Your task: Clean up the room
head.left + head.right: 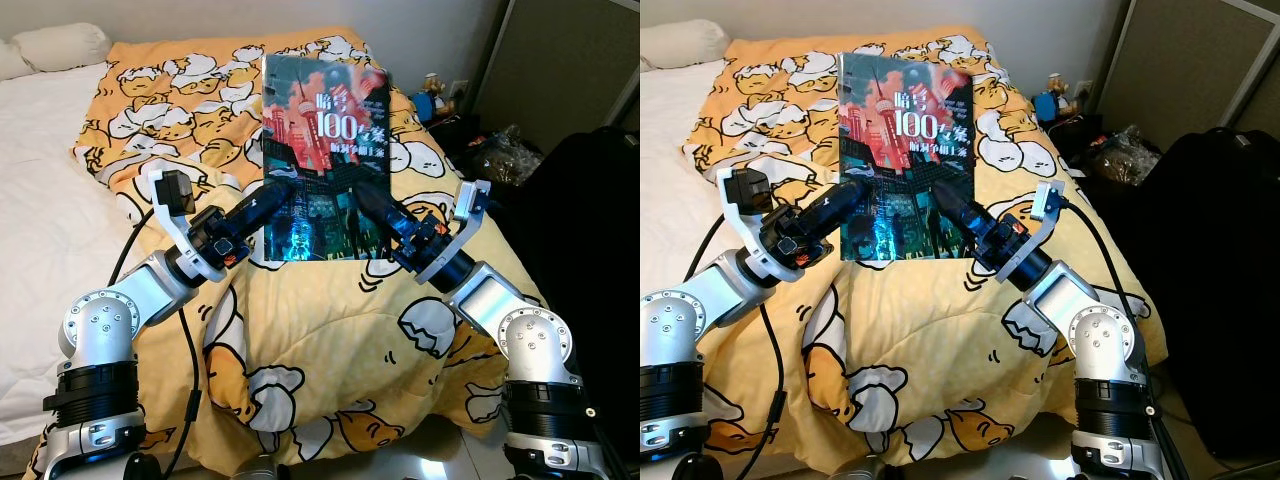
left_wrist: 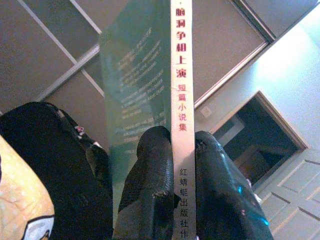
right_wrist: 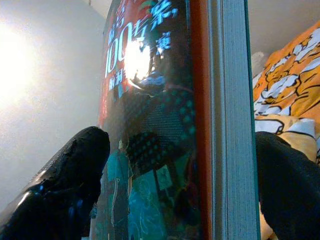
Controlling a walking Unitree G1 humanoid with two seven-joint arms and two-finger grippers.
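Note:
A book (image 1: 325,130) with a red and teal city cover and white "100" lettering stands upright in the air over the bed. My left gripper (image 1: 275,195) is shut on its lower left edge; in the left wrist view both black fingers (image 2: 150,190) squeeze the white spine (image 2: 181,75). From the other side, my right gripper (image 1: 370,200) is open around the lower right edge. One right finger (image 3: 70,170) stands clear in front of the front cover (image 3: 150,100), while the other sits behind the page edge.
Under the book lies a yellow duvet (image 1: 330,350) printed with egg characters, on a bed with a white sheet (image 1: 40,180) and pillow (image 1: 60,45). A black suitcase (image 1: 1210,250) stands to the right. Bags and a small toy (image 1: 432,92) clutter the far right corner.

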